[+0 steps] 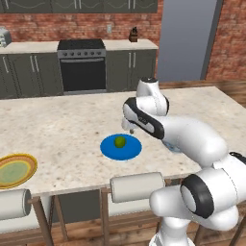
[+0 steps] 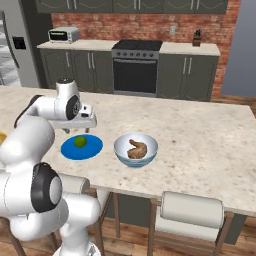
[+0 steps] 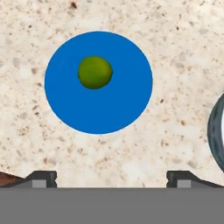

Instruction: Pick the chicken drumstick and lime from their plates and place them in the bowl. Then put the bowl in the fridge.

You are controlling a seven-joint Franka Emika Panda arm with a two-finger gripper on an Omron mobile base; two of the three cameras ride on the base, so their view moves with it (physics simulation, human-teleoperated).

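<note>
The lime (image 3: 95, 72) lies on the bright blue plate (image 3: 109, 109), a little off its centre. My gripper (image 3: 111, 177) hovers open over the counter beside that plate, both fingertips (image 3: 43, 177) spread wide with nothing between them. From the right base view, the gripper (image 2: 80, 127) hangs just behind the lime (image 2: 80, 141) and blue plate (image 2: 92, 149). The chicken drumstick (image 2: 137, 149) rests inside the pale bowl (image 2: 150, 145), right of the blue plate. The yellow-rimmed plate (image 1: 14, 170) sits bare at the counter's left front. The fridge (image 2: 10, 30) stands far left with white shelves showing.
Padded stools (image 1: 137, 186) line the counter's near edge. A black oven (image 1: 82, 67) and dark cabinets run along the brick back wall, with a toaster oven (image 2: 63, 34) on the back counter. The bowl's rim (image 3: 216, 131) edges into the hand view at right.
</note>
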